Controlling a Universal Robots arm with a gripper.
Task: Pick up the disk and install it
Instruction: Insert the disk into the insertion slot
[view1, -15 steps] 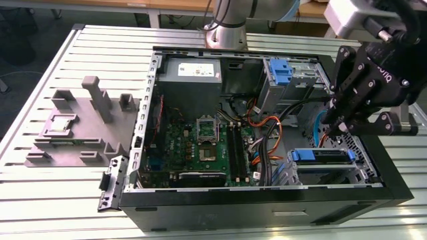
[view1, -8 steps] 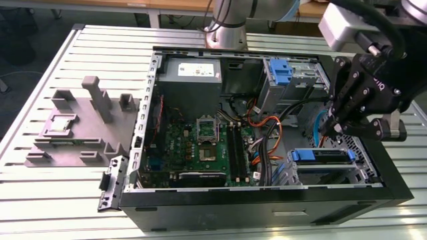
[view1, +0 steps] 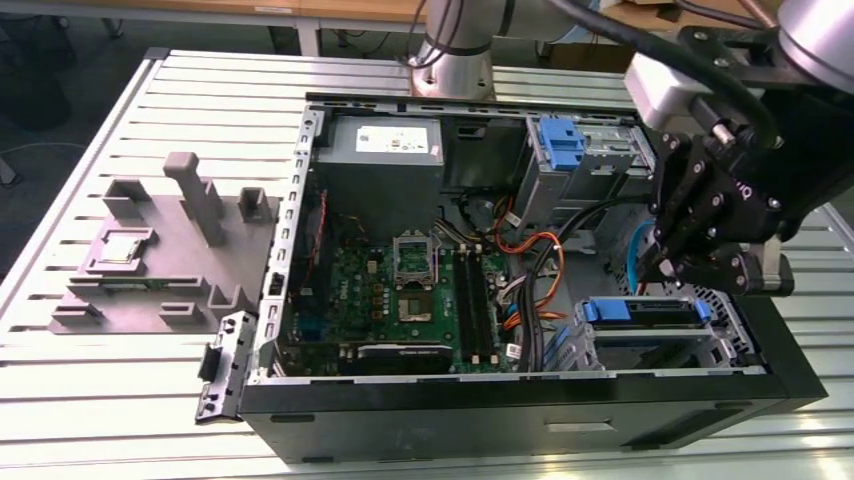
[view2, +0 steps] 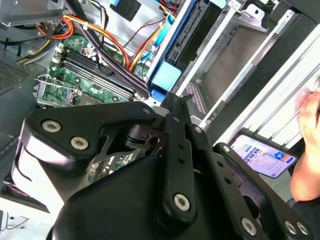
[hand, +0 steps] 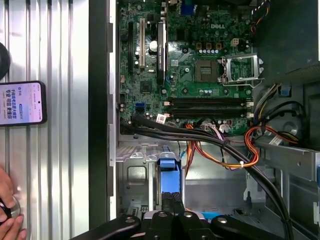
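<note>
The disk (view1: 641, 311) stands edge-on in the drive cage at the front corner of the open computer case, on the exterior view's right. Its blue carrier end faces up. In both wrist views the same blue end (view2: 165, 79) (hand: 169, 172) sits in the metal cage slot. My black gripper (view1: 663, 272) hangs directly over it with its fingers drawn together and nothing between them. The fingertips (hand: 172, 197) are a little above the disk's blue edge, and in the second wrist view the gripper (view2: 174, 97) points at the blue tab.
A tall blue latch (view1: 561, 142) stands in the upper bay. Orange and black cables (hand: 220, 150) run beside the cage, next to the motherboard (view1: 400, 290). A grey fixture (view1: 160, 260) lies on the exterior view's left. A phone (hand: 22, 102) and a person's hand (hand: 7, 215) are on the slatted table.
</note>
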